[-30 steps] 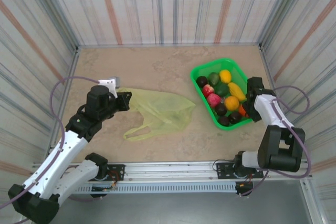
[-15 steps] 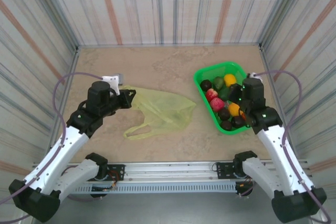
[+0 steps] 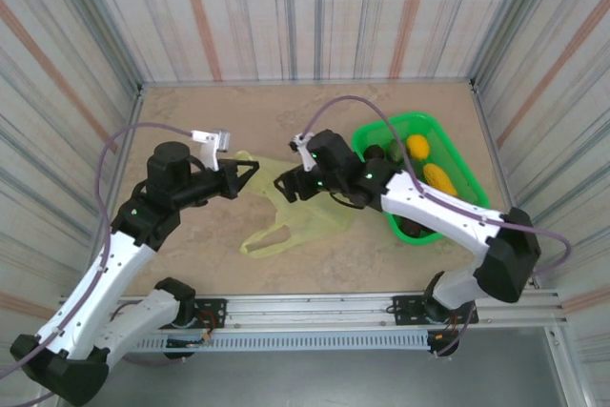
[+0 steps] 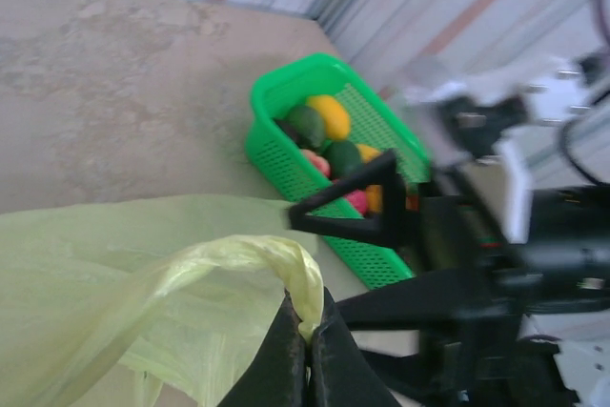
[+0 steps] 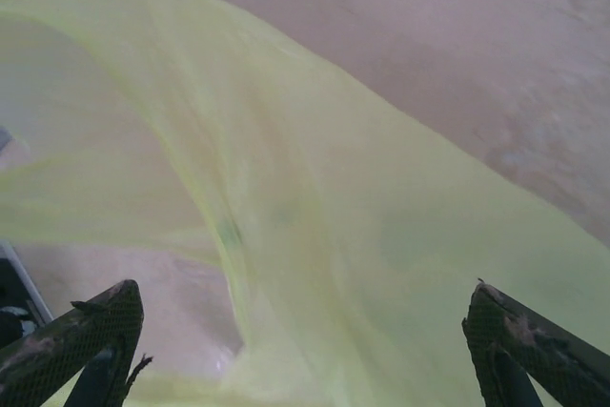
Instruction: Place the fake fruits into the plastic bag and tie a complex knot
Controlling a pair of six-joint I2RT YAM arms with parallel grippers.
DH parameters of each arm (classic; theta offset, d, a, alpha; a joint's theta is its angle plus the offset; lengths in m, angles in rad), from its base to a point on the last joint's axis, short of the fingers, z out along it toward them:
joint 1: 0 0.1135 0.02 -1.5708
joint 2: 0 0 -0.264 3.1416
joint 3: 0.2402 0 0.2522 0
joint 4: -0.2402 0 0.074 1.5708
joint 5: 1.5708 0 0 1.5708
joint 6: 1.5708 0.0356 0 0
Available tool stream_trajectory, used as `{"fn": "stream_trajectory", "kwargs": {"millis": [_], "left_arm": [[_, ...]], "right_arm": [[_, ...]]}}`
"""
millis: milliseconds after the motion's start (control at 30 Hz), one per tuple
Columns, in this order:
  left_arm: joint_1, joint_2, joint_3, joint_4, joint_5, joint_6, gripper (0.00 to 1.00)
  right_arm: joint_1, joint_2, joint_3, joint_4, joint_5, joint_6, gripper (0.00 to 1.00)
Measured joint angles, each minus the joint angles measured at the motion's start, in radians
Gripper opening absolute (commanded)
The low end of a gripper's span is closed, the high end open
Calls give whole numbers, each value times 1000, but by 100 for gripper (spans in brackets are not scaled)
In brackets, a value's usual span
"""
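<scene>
Keeps a handle of the plastic bag [image 4: 143, 264] clamped tight in the left hand [image 4: 307, 331], above the bench [image 3: 191, 121]. Brings the right hand [image 5: 300, 297] over from the basket [image 3: 400, 121], fingers now wide apart, gripping nothing. Leaves the fake fruits [image 3: 410, 147] unbagged beyond; probably opens the bag first.

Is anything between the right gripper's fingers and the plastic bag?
Nothing visible. The right gripper is open, fingers spread wide, the plastic bag directly ahead. The left gripper is shut on the bag's edge, off to one side.
</scene>
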Motion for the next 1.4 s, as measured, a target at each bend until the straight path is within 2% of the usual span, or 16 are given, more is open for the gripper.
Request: {"fn": "stream_trajectory", "kwargs": {"millis": [267, 367, 433, 500, 567, 633, 767, 900, 1000, 1067, 1167, 1267, 1400], "left_arm": [[0, -53, 16, 32, 123, 33, 0], [0, -60, 17, 37, 162, 53, 0], [0, -66, 21, 33, 185, 74, 0], [0, -74, 34, 21, 196, 99, 0], [0, -87, 50, -4, 192, 132, 0], [-3, -100, 68, -44, 161, 169, 0], [-5, -124, 93, -150, 18, 227, 0], [-5, -129, 94, -223, -80, 259, 0], [-5, -122, 94, -229, -99, 264, 0], [-5, -108, 100, -228, -95, 264, 0], [-5, -67, 127, -218, -60, 253, 0], [-5, -9, 178, -195, -18, 231, 0], [-5, 52, 220, -176, -3, 193, 0]], "right_arm": [[17, 197, 158, 29, -14, -47, 90], [16, 237, 172, 26, 14, -67, 80], [9, 252, 172, 13, 48, -77, 67], [-24, 257, 168, 2, 77, -80, 57], [-83, 247, 144, 10, 94, -74, 55], [-161, 226, 111, 16, 96, -71, 56], [-295, 179, 80, 17, 85, -67, 56], [-345, 138, 80, 27, 46, -65, 54], [-354, 133, 91, 32, -9, -65, 55], [-348, 138, 107, 25, -53, -66, 59], [-320, 157, 148, 25, -97, -71, 76], [-285, 167, 163, 29, -130, -86, 85], [-264, 161, 161, 31, -163, -83, 85]]}}
